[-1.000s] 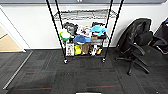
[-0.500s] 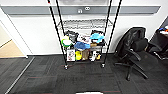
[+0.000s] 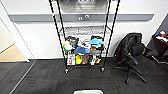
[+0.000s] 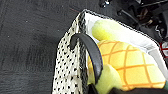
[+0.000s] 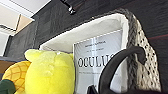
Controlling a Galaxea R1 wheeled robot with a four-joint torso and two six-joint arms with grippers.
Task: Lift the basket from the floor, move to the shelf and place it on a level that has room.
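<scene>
- Dark grey carpet floor (image 3: pixel 45 80) across the room, thin red line near the shelf's casters; tan wooden flooring (image 3: pixel 10 53) past a doorway at the far left.
- White wall (image 3: pixel 37 37) behind, crossed by a grey band with small fittings.
- Shelf (image 3: pixel 83 35) straight ahead against the wall: black wire rack on thin posts and casters.
- Level (image 3: pixel 83 30) second from the top bare of goods; two lower tiers crowded with clutter (image 3: pixel 82 51), blue, green and yellow among it.
- Black office chair (image 3: pixel 133 57) just right of the shelf; dark bench (image 3: pixel 160 42) with small items at the far right edge.
- Open carpet between robot and shelf.
- Basket (image 3: pixel 88 92) at the bottom edge of the head view, well apart from the shelf; pale rim showing.
- Inside the basket: yellow-and-orange pineapple plush (image 4: pixel 125 62) and a white box (image 5: pixel 100 62) printed "OCULUS".
- Dark curved handle (image 4: pixel 91 53) at one end of the basket, another (image 5: pixel 117 65) at the other end.
- Left end effector, right end effector: opening and hold cannot be told.
</scene>
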